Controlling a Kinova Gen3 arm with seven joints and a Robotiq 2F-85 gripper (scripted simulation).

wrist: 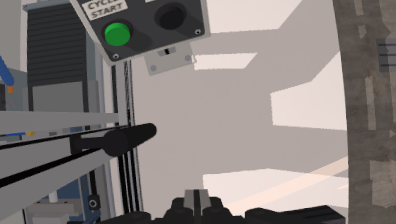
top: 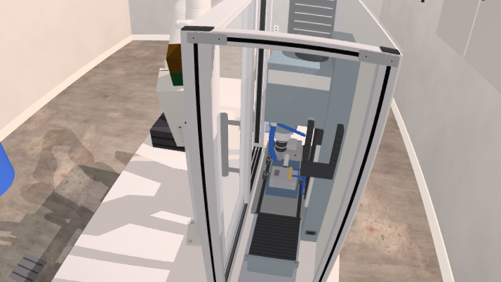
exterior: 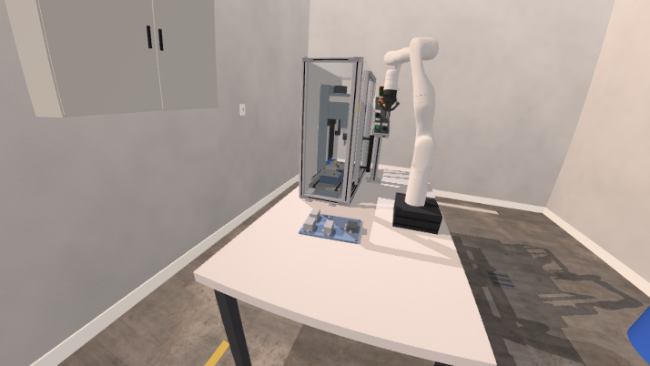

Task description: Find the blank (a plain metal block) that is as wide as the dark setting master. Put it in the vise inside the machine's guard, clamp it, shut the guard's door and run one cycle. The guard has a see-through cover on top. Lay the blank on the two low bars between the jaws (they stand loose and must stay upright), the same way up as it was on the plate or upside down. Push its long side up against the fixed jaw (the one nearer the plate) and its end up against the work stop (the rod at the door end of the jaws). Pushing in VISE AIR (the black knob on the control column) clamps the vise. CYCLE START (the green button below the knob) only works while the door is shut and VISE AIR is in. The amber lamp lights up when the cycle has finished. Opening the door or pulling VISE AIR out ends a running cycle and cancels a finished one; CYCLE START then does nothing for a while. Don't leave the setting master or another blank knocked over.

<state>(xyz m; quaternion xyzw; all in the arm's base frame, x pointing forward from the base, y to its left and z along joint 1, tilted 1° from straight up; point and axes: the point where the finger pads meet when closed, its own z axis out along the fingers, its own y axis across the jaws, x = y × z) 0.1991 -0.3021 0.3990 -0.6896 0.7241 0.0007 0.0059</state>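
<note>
The pincer (exterior: 388, 109) (wrist: 196, 204) is clenched with nothing in it, its tips together at the bottom edge of the wrist view. It points down in front of the control box (top: 170, 105) (exterior: 383, 131) (wrist: 150, 44), apart from the counter (top: 119, 242) (exterior: 341, 278) (wrist: 225, 100). The arm (exterior: 423, 118) rises from a black base (top: 168, 140) (exterior: 416, 223) and bends over at the top towards the guard (top: 204, 140) (exterior: 352, 137).

In the wrist view the green button (exterior: 377, 127) (wrist: 117, 34) shows under its CYCLE START label, with a black button (wrist: 170, 17) beside it. The VISE AIR knob is out of that view, and whether it is in or out I cannot tell. Above the box, the amber lamp (top: 174, 57) looks dark brown, over a dark green one (top: 176, 79).

The door handle (top: 224, 144) (wrist: 137, 136) stands upright on the guard; I cannot tell whether the door is fully shut. Inside, the vise (top: 282, 179) (exterior: 331, 177) sits on its blue base, with blue hoses close by. Whether a blank lies in it I cannot make out.

On the blue plate (exterior: 339, 236) near the guard are three pale blocks (exterior: 309, 224) and the dark setting master (exterior: 350, 226). Which blank matches its width is too small to judge.
</note>
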